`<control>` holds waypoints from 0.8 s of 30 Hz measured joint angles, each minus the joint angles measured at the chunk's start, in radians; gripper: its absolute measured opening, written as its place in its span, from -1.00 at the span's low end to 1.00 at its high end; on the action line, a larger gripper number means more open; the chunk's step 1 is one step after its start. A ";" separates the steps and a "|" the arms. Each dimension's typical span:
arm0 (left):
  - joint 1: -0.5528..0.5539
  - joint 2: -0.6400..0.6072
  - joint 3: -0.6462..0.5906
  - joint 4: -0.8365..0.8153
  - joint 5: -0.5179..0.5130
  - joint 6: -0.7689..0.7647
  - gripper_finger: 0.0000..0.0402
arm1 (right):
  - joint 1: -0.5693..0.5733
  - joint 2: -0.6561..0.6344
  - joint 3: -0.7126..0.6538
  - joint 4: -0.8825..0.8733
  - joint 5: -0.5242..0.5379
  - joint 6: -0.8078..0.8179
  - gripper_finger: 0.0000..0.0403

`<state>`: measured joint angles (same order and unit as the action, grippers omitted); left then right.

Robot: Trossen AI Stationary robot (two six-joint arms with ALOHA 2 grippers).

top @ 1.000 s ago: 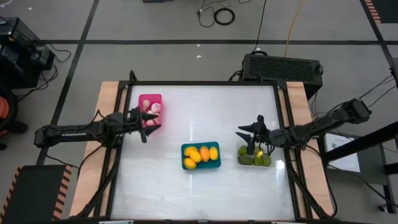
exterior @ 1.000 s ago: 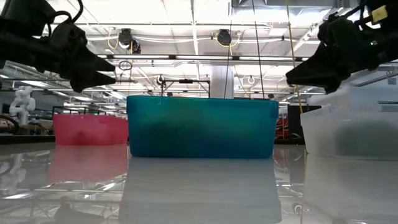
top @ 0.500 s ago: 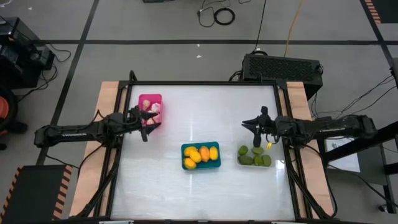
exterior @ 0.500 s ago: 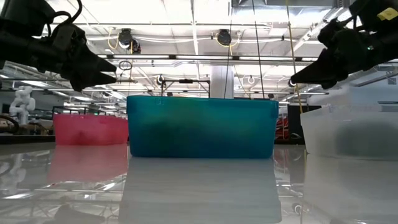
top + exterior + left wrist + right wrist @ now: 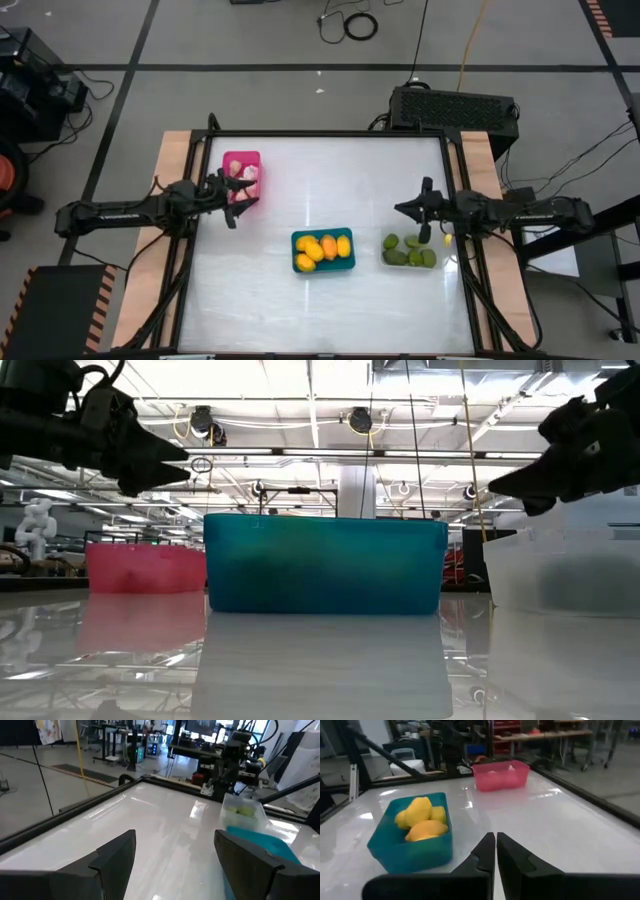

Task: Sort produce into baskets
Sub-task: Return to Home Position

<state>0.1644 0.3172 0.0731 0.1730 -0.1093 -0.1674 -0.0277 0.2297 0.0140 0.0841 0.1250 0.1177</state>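
The pink basket (image 5: 241, 170) holds pale bulbs (image 5: 246, 173). The teal basket (image 5: 323, 250) holds yellow-orange fruits (image 5: 320, 248). The nearly clear basket (image 5: 408, 250) holds dark-green fruits (image 5: 405, 255). All three stand on the white table. My left gripper (image 5: 243, 196) hangs open and empty above the pink basket's near end; its fingers stand wide apart in the left wrist view (image 5: 174, 834). My right gripper (image 5: 400, 208) is shut and empty, raised just beyond the clear basket's far side; its tips meet in the right wrist view (image 5: 495, 836).
The table has a dark raised frame (image 5: 330, 133) all round. Bare white table (image 5: 340, 185) lies between the baskets and toward the far edge. In the low view the teal basket (image 5: 325, 565) stands in the middle, the pink basket (image 5: 145, 568) left and the clear basket (image 5: 565, 570) right.
My right gripper has drawn back from above the clear basket toward the table's right edge and stays raised. The baskets and the produce have not moved.
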 joint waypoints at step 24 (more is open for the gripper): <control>-0.001 0.003 0.000 -0.063 -0.027 -0.113 0.37 | 0.000 0.015 0.001 -0.049 -0.001 -0.078 -0.97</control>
<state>0.1635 0.3206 0.0727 0.1104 -0.1360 -0.2806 -0.0277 0.2451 0.0151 0.0349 0.1242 0.0398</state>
